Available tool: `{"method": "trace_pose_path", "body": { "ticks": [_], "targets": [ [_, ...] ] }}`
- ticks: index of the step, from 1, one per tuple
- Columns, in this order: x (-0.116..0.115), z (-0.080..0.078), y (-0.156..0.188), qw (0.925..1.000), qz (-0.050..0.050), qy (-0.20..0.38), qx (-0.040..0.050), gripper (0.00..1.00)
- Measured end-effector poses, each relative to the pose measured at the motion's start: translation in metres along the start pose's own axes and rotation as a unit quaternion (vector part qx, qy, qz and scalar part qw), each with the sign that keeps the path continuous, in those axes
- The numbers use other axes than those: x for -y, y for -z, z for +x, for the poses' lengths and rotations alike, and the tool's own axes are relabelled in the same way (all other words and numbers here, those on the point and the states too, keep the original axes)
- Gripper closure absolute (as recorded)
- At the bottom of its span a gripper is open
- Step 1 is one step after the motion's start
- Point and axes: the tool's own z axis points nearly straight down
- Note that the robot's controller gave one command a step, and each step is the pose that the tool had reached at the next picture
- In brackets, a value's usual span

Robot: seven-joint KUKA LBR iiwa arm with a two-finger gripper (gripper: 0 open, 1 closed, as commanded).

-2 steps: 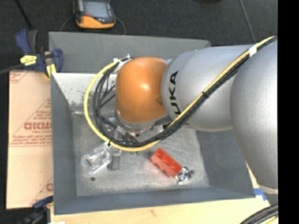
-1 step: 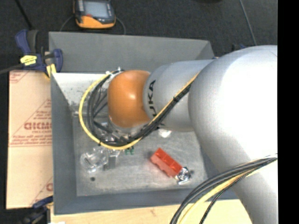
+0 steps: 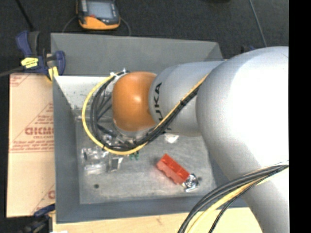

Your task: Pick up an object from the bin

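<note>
The arm reaches into the bin across its right wall. Its orange wrist cover, ringed by looped cables, sits over the left half of the floor. The wrist seems to be held steeply downward, probably so that the jaws meet the floor straight on.

The jaws sit beneath the cover, close to the left wall. Cover and cables hide so much of them that I cannot tell whether they are open or closed, or whether they have hold of anything.

A clear, silvery crumpled thing lies just beside that spot, toward the left wall; whether the two touch is unclear. It looks like the likeliest pick.

A red block lies flat toward the right wall, well apart from the jaws, with a small silver piece at its end.
</note>
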Motion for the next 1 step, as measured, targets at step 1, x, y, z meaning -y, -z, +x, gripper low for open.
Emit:
{"method": "trace_pose_path", "body": {
  "ticks": [1],
  "targets": [
    [-0.0185,-0.0335,0.1358,1.0,0.0,0.005,0.0044,1.0]
  ]
}}
